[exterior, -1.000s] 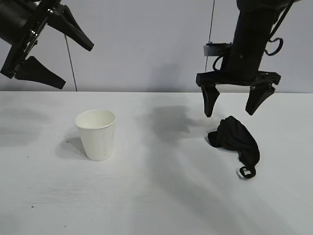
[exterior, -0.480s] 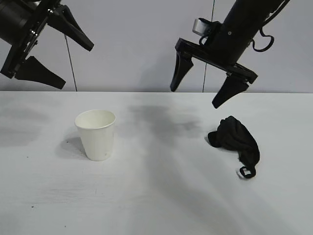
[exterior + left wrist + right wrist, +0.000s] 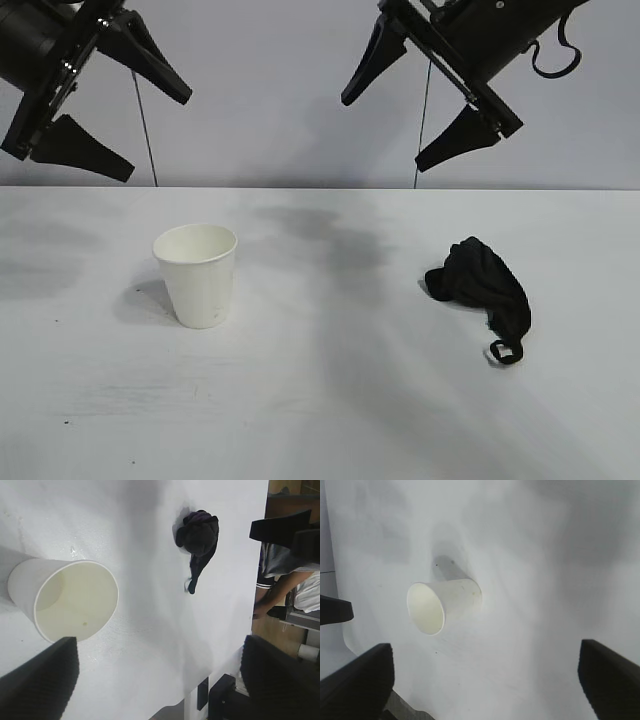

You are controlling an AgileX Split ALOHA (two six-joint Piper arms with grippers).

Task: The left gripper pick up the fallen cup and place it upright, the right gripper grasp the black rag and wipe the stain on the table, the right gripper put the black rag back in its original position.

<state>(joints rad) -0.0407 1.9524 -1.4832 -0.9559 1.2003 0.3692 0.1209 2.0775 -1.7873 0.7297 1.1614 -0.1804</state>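
Observation:
The white paper cup (image 3: 197,273) stands upright on the white table (image 3: 320,400), left of centre; it also shows in the left wrist view (image 3: 65,600) and the right wrist view (image 3: 442,606). The black rag (image 3: 480,285) lies bundled on the table at the right, its looped tail toward the front; it shows in the left wrist view (image 3: 199,535) too. My left gripper (image 3: 125,120) is open and empty, high at the far left. My right gripper (image 3: 395,125) is open and empty, raised high above the table, up and left of the rag. No stain shows on the table.
A grey wall stands behind the table. In the left wrist view, a seated person (image 3: 290,580) and dark equipment are beyond the table's edge.
My right gripper has risen from just above the rag and swung up and left, tilting as it went. The rag, the cup and the left gripper have not moved.

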